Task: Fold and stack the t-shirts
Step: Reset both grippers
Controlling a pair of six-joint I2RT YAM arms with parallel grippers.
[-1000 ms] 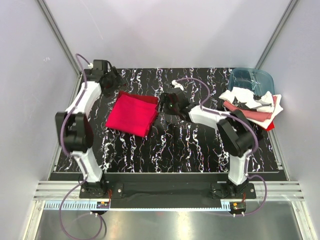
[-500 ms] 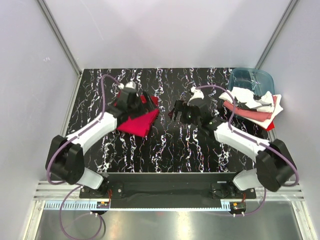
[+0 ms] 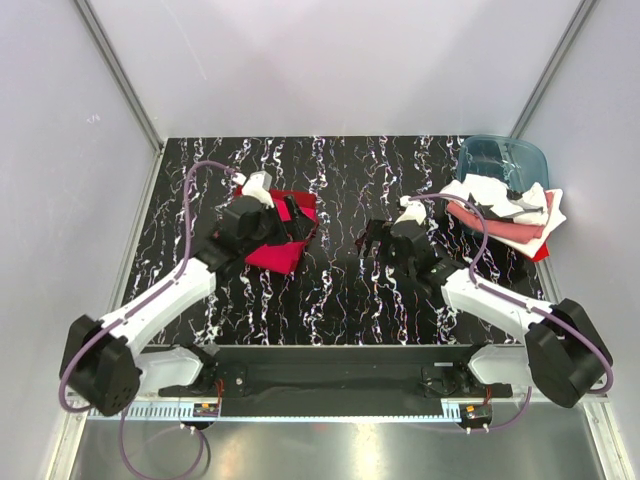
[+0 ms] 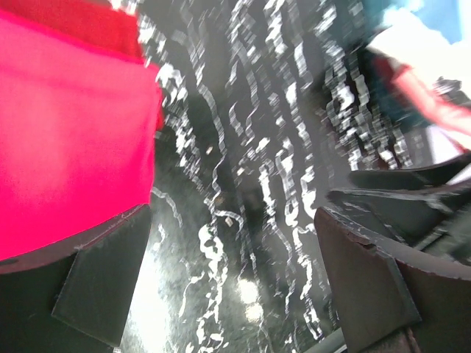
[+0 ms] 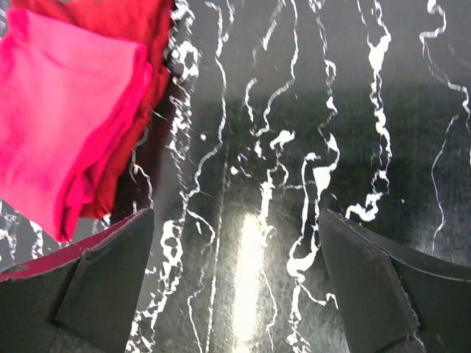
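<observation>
A folded bright crimson t-shirt lies on a darker red one at the left middle of the black marbled table. My left gripper hovers over their right part, open and empty. In the left wrist view the crimson shirt is at the left, by the left finger. My right gripper is open and empty over bare table to the right of the shirts. The right wrist view shows the crimson shirt on the darker red one at the upper left. A loose pile of white, salmon pink and red t-shirts lies at the far right.
A translucent blue-teal tub stands at the back right, behind the pile. Grey walls close in the table's left, back and right. The right arm's gripper shows at the right in the left wrist view.
The left arm swung from the back left corner to over the crimson shirt. The right gripper drew back to the right, away from the shirt's edge. Both stay open.
</observation>
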